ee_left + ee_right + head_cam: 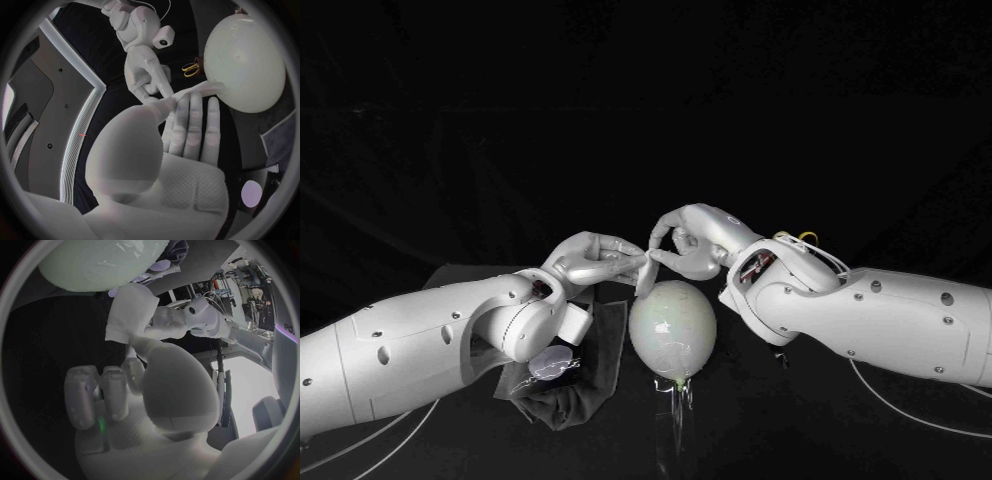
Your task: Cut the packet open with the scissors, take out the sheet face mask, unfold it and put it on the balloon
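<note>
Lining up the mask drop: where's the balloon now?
Head view: the balloon sits mid-table, directly below where the left robot hand and right robot hand meet, with the dark cloth on its left.

The left arm [401, 350] and right arm [906, 320] wear glossy white shells in fat, rounded sections, dotted with small dark screw holes [382, 353]. A round, disc-shaped joint [528, 328] ends the left arm. Near the right wrist the shell opens on a dark gap [759, 266], with looped yellow and white wires [802, 240] beside it. A thin white cable [372, 440] trails under each arm. The left hand [596, 262] and right hand [689, 235] are silver-grey with smooth, rounded fingers [195, 120]. The left palm [187, 185] has a fine dotted texture. The right palm [125, 440] carries a small green light [100, 426].
</note>
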`<action>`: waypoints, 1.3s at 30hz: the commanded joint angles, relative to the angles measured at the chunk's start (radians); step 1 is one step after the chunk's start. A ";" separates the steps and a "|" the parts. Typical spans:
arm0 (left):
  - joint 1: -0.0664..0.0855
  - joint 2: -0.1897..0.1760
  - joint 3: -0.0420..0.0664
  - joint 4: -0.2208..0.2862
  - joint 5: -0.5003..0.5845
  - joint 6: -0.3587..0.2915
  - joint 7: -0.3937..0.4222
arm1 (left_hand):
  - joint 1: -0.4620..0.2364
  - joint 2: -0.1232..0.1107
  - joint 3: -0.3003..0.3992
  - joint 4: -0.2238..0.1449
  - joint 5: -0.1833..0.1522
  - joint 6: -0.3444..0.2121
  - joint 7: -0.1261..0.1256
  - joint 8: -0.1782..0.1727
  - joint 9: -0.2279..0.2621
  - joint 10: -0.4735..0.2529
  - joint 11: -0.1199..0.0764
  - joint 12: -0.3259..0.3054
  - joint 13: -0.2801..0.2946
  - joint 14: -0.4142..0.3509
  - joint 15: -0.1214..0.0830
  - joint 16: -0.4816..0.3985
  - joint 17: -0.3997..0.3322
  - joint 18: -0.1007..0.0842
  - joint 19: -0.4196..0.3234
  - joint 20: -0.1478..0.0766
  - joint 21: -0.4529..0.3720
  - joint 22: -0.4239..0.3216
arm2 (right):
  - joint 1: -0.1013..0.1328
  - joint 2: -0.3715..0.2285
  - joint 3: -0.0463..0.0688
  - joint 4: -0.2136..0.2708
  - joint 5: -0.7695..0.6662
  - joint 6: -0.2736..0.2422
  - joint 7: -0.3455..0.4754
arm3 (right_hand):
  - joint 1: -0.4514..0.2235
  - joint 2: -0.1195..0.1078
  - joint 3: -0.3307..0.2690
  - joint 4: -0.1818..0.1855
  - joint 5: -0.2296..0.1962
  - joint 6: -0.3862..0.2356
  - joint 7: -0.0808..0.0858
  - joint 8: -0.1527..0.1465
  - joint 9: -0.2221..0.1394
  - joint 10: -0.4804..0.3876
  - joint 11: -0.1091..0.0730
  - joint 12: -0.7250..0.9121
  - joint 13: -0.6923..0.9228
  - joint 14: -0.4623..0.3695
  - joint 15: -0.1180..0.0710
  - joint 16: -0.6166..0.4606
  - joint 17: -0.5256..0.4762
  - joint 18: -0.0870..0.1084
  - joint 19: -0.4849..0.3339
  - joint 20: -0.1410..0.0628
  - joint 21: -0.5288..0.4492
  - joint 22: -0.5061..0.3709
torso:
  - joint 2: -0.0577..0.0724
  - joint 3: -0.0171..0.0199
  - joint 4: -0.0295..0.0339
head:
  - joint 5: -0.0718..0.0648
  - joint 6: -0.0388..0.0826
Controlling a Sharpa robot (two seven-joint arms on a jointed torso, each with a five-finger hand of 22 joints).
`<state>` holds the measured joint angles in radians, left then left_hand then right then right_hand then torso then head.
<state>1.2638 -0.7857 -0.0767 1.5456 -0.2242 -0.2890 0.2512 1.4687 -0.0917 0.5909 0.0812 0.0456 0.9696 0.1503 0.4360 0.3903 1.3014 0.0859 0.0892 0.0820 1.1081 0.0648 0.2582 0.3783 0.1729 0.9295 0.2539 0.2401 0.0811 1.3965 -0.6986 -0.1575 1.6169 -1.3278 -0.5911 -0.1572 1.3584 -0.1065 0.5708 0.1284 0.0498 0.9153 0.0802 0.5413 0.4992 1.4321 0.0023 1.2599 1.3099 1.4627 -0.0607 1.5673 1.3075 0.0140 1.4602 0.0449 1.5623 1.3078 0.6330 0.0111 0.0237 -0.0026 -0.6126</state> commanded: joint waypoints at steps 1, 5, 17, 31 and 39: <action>0.001 0.001 0.001 0.004 0.074 0.027 0.012 | -0.012 0.003 0.012 -0.004 0.004 -0.001 -0.007 0.015 0.038 0.012 0.000 0.005 0.001 0.008 -0.002 0.003 0.002 0.008 0.003 0.000 0.006 0.002 | 0.000 -0.001 0.000 0.003 0.008 0.001 0.039 | -0.022 -0.014 -0.017 0.001 -0.002 -0.028 0.013 -0.035 -0.020 -0.003 0.010 -0.002 0.069 0.108 0.007 0.004 0.263 -0.013 0.109 0.005 0.006 0.262 | 0.000 0.0001 0.0001 | 0.000 0.002; 0.001 -0.001 0.001 0.005 0.104 0.030 0.010 | -0.026 -0.003 0.032 -0.015 0.004 0.000 -0.009 0.019 0.048 0.017 -0.002 0.004 0.002 0.009 -0.003 0.000 0.006 0.007 -0.002 0.000 0.010 0.004 | 0.000 -0.008 0.000 0.006 0.017 -0.006 0.055 | -0.019 -0.024 -0.030 -0.002 -0.001 -0.057 0.038 -0.084 -0.046 -0.019 0.031 -0.023 0.059 0.108 0.026 0.004 0.263 -0.009 0.100 0.019 -0.010 0.257 | 0.000 -0.0001 0.0004 | -0.002 0.001; 0.001 -0.007 0.001 0.012 0.124 0.038 0.009 | -0.038 -0.006 0.047 -0.027 0.004 -0.002 -0.009 0.022 0.055 0.019 -0.002 0.003 0.002 0.010 -0.003 -0.003 0.009 0.009 0.002 -0.004 0.021 0.010 | 0.000 -0.026 0.000 0.017 0.036 -0.001 0.088 | 0.032 -0.033 -0.021 -0.047 0.000 -0.078 0.073 -0.170 -0.090 -0.054 0.062 -0.060 0.039 0.106 0.054 -0.001 0.256 -0.005 0.090 0.048 -0.029 0.251 | 0.000 -0.0001 0.0003 | -0.001 0.001; 0.001 -0.011 0.001 0.019 0.107 0.055 0.006 | -0.043 -0.007 0.057 -0.037 0.004 -0.003 -0.008 0.023 0.060 0.019 -0.001 0.001 0.003 0.010 -0.003 -0.005 0.011 0.008 0.003 -0.006 0.028 0.013 | 0.000 -0.026 -0.001 0.008 0.055 -0.017 0.102 | 0.058 -0.014 0.005 -0.074 0.003 -0.045 0.074 -0.191 -0.100 -0.054 0.064 -0.050 0.043 0.107 0.057 0.002 0.261 -0.007 0.094 0.056 -0.021 0.253 | 0.001 0.0000 0.0009 | -0.003 0.002; 0.001 -0.013 0.001 0.022 0.083 0.065 0.005 | -0.046 -0.007 0.061 -0.042 0.004 -0.003 -0.008 0.023 0.062 0.019 -0.001 0.000 0.003 0.010 -0.003 -0.006 0.012 0.008 0.003 -0.008 0.032 0.015 | 0.000 -0.022 -0.001 0.005 0.069 -0.021 0.110 | 0.050 0.010 0.013 -0.072 0.003 -0.018 0.069 -0.192 -0.100 -0.049 0.060 -0.043 0.044 0.108 0.055 0.004 0.263 -0.008 0.097 0.056 -0.016 0.255 | 0.000 -0.0003 0.0008 | -0.003 0.002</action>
<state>1.2638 -0.7996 -0.0767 1.5640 -0.1221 -0.2501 0.2487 1.4191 -0.1096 0.6496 0.0391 0.0458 0.9658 0.1429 0.4555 0.3903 1.3136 0.0877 0.0892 0.0832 1.1118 0.0619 0.2581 0.3893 0.1703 0.9330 0.2503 0.2655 0.0951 1.3963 -0.7208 -0.1585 1.6220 -1.2663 -0.6037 -0.0655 1.4088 -0.1053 0.5783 0.0551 0.0523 0.8898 0.1499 0.3557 0.3994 1.3791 0.0629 1.2136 1.3097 1.4645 -0.0120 1.5669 1.3075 0.0140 1.4661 0.0973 1.5424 1.3077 0.6334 0.0110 0.0244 -0.0053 -0.6103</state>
